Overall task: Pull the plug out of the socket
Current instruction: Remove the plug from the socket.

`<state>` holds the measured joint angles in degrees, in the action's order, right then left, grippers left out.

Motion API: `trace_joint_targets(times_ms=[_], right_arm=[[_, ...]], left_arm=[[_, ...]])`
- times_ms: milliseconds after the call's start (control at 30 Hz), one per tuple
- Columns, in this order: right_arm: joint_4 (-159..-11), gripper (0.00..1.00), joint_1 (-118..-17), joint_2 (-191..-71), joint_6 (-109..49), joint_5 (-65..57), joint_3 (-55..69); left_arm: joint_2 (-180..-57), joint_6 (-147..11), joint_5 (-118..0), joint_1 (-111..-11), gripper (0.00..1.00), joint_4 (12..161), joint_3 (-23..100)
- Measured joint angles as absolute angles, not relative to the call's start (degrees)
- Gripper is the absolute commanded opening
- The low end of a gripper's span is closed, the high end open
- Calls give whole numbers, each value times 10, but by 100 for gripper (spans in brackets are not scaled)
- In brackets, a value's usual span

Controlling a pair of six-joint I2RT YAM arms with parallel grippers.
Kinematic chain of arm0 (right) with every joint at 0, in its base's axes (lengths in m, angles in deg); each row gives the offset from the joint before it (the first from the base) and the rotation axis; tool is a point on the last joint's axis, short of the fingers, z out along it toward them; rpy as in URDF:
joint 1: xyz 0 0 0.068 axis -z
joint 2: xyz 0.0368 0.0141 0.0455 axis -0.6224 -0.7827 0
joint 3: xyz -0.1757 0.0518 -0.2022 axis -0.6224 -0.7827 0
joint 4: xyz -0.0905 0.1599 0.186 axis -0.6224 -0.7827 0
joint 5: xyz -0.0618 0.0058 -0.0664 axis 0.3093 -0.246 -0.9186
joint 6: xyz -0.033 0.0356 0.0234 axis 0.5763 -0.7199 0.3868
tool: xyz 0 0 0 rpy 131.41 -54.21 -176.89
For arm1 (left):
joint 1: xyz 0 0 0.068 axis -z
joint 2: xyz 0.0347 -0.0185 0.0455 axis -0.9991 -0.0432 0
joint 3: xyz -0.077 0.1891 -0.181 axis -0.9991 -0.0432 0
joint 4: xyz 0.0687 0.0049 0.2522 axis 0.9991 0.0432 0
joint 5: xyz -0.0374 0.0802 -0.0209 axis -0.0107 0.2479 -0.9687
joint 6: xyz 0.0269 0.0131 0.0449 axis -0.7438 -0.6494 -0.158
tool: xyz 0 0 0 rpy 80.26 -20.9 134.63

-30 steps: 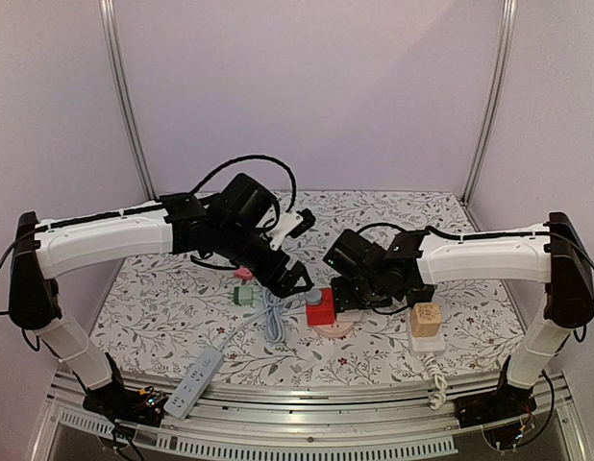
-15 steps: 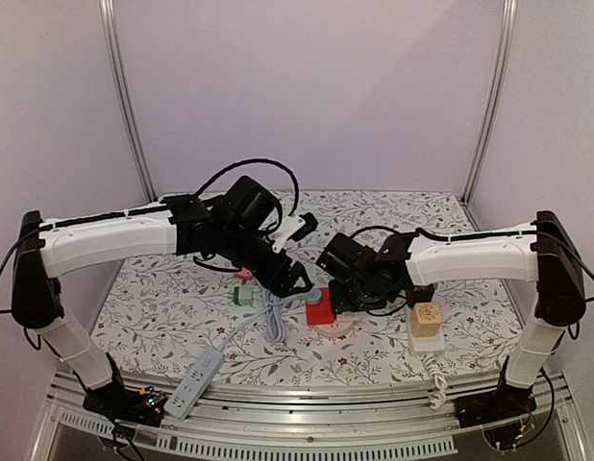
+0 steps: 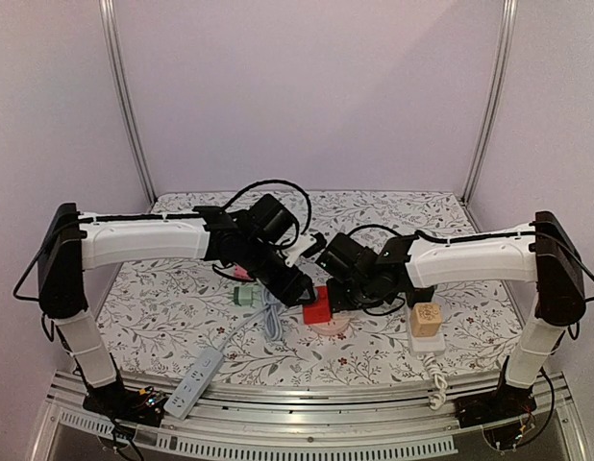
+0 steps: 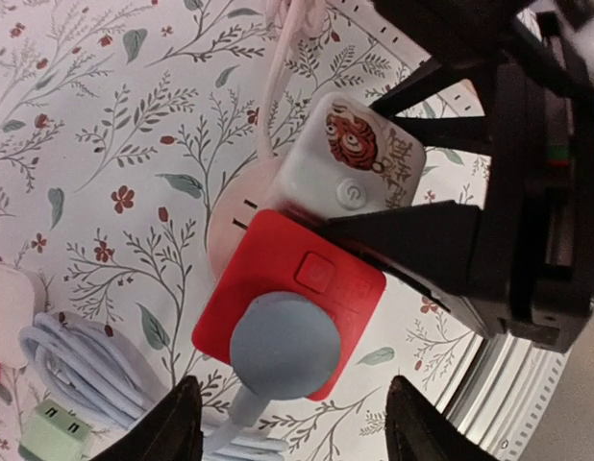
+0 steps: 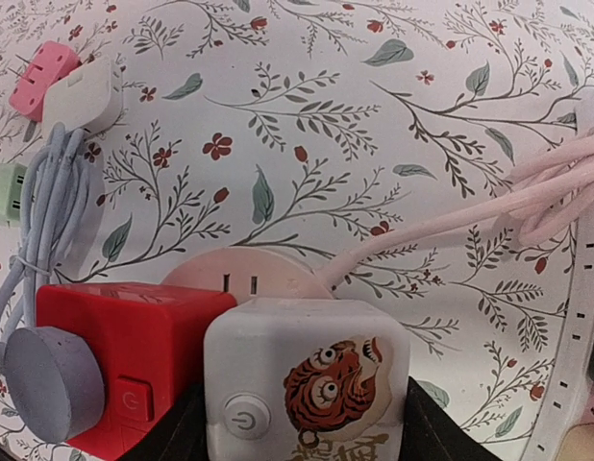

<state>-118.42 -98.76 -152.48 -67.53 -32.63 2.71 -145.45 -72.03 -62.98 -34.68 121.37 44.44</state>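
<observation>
Pre-grasp stage: left tool released, astride plug on red socket; right tool flanks white cube, grip cannot be told. Next: clench plug, pull off.

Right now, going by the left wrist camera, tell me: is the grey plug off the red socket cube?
No: the grey plug sits flush against the face of the red socket cube, with its cable trailing away below.

Bright even light, soft shadows, sharp focus

Red socket cube, grey plug, tiger-printed white cube, floral table
</observation>
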Motion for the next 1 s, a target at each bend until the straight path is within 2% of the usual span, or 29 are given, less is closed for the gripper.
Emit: trace_joint_targets(times_ms=[433,700,1000], right_arm=[[-1169,43,-987,-1525,-658,-327,23],[-1166,41,-987,-1525,-655,-327,22],[-1165,40,-987,-1525,-656,-327,22]], left_arm=[[-1489,-721,-635,-364,69,1213,454],[-1505,-719,-641,-364,53,1212,465],[-1506,-721,-645,-360,41,1214,473]])
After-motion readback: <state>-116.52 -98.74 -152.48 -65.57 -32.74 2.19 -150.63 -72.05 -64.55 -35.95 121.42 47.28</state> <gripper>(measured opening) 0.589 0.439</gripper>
